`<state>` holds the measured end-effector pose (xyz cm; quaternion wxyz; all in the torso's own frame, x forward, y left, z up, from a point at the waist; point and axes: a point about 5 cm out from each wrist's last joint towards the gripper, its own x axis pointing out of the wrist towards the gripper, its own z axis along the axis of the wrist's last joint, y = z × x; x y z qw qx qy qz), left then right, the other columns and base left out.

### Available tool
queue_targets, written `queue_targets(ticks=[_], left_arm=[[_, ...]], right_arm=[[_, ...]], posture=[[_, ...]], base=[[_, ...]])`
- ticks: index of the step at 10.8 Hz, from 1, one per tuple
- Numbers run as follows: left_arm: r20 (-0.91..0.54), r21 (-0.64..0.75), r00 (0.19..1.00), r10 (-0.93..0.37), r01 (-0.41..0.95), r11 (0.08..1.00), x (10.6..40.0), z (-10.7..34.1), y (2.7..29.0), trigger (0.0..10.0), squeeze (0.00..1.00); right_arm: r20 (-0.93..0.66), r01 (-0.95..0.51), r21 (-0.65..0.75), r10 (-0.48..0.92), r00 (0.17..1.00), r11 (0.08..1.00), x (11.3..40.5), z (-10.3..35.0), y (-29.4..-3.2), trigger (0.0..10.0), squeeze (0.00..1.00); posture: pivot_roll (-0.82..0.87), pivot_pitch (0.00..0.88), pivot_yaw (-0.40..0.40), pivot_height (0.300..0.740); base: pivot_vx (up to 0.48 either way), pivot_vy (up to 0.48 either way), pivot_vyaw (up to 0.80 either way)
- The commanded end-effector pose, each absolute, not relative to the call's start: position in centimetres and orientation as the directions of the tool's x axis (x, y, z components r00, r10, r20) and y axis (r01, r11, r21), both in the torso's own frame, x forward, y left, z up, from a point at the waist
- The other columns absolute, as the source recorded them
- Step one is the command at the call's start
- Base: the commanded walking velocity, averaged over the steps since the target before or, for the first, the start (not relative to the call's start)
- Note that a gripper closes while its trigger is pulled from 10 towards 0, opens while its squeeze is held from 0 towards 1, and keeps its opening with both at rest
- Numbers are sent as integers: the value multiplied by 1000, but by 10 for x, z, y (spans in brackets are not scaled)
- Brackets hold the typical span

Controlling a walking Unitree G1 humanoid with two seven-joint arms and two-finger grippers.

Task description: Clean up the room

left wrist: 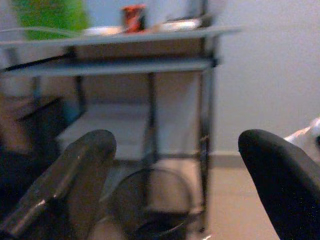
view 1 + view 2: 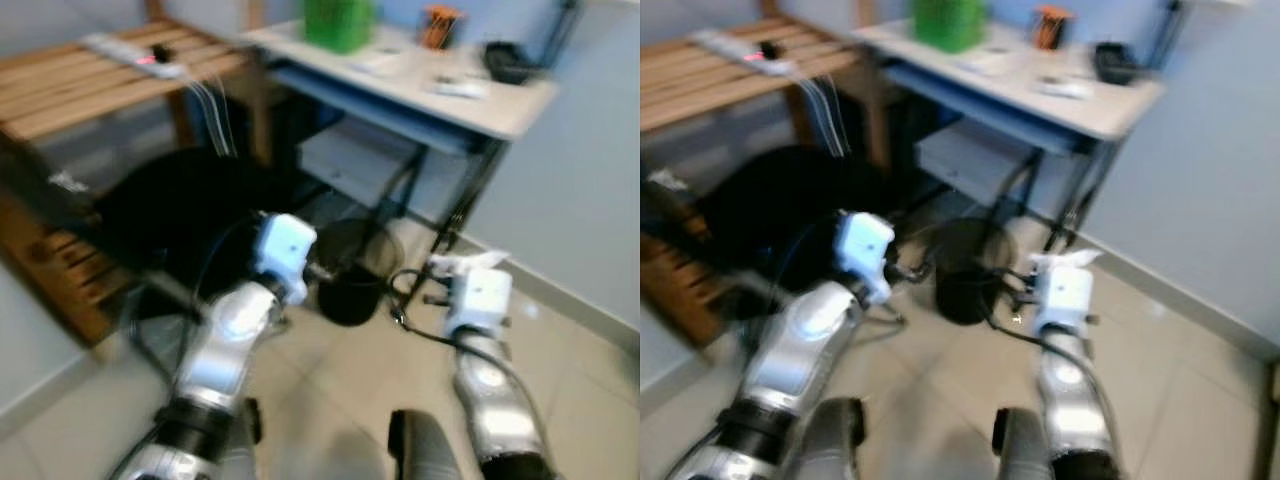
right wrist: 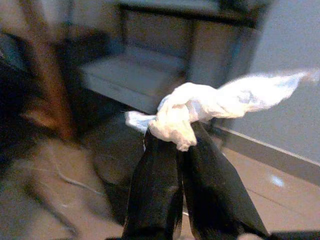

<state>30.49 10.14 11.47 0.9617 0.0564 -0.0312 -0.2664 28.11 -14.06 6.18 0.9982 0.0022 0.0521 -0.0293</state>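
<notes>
**White tissue held near the black bin**

White crumpled tissue [image 3: 200,112] is pinched between the two black fingers of the right gripper [image 3: 181,142], which are pressed together on it. The robot holds it above the tiled floor [image 2: 580,390], just beside a black waste bin [image 2: 352,270] that stands in front of a grey desk [image 2: 420,85]. The left gripper [image 1: 175,165] is raised toward the same bin, its fingers spread wide apart with nothing between them. A wooden slatted bench [image 2: 90,85] stands to the left. The pictures are blurred.
</notes>
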Motion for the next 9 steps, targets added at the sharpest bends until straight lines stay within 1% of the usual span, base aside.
queue_targets(ticks=[1,2,3,5,8,9], left_arm=[[56,122,833,-551,542,832,304,120,86,10000,0],[52,150,837,-544,532,833,305,120,87,10000,0],[24,207,851,-525,510,835,307,117,88,10000,0],[24,228,850,-527,508,830,308,118,87,10000,0],[3,298,860,-510,486,822,311,117,87,10000,0],[10,283,855,-519,495,822,311,118,86,10000,0]], right_arm=[[-114,90,-24,-92,989,996,280,59,-156,10000,0],[-113,85,-24,-87,990,996,281,60,-156,10000,0],[-115,80,-23,-83,990,996,281,59,-156,10000,0],[-117,70,-22,-72,990,997,282,58,-154,10000,0],[-120,62,-19,-64,991,998,281,57,-152,10000,0],[-121,62,-19,-64,991,998,281,57,-152,10000,0]], posture=[[61,0,-25,578],[62,0,-27,578],[65,0,-29,578],[66,0,-30,578],[65,0,-27,578],[64,0,-27,578]], base=[[0,424,0],[311,364,0],[0,0,0],[0,0,0],[0,0,0],[0,0,0]])
